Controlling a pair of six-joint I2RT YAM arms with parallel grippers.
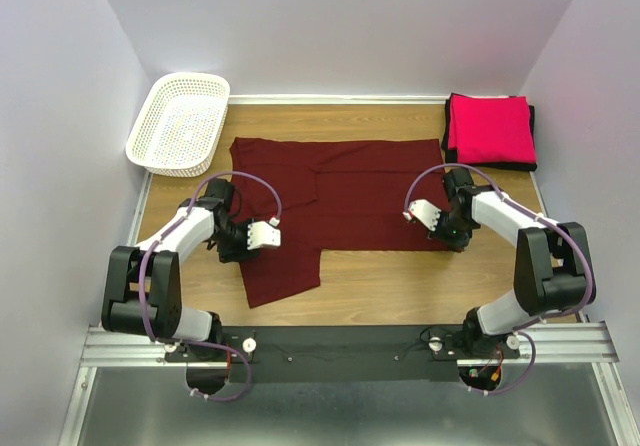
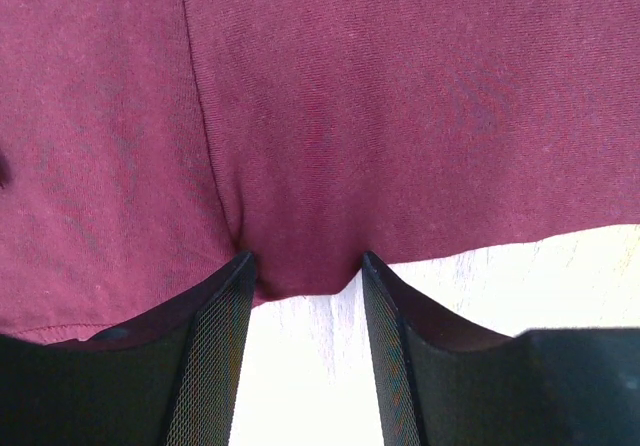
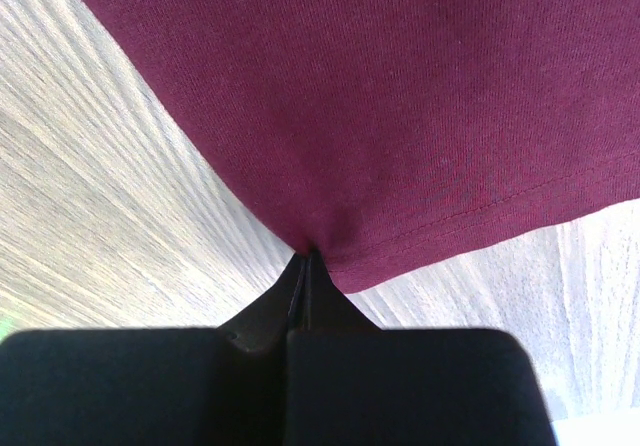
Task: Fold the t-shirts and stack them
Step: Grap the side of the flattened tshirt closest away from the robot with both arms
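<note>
Wooden table [image 1: 380, 276] holds the maroon shirt [image 1: 350, 191] spread flat at its centre. Right gripper [image 3: 305, 261] pinches a hem corner shut, likely to lift a fold. Left gripper [image 2: 306, 262] straddles the opposite hem, fingers apart.

Three plain walls close me in, pale with a faint lilac cast under soft, even light: the back wall [image 1: 340, 26], the left wall [image 1: 60, 166] and the right wall [image 1: 600, 116]. I work over a table [image 1: 380, 286] with a light brown wood-grain top, and a white strip [image 1: 340, 98] runs where it meets the back wall. At the near edge a silver metal rail [image 1: 340, 341] crosses the width, with a dull grey metal sheet [image 1: 340, 411] below it.
</note>
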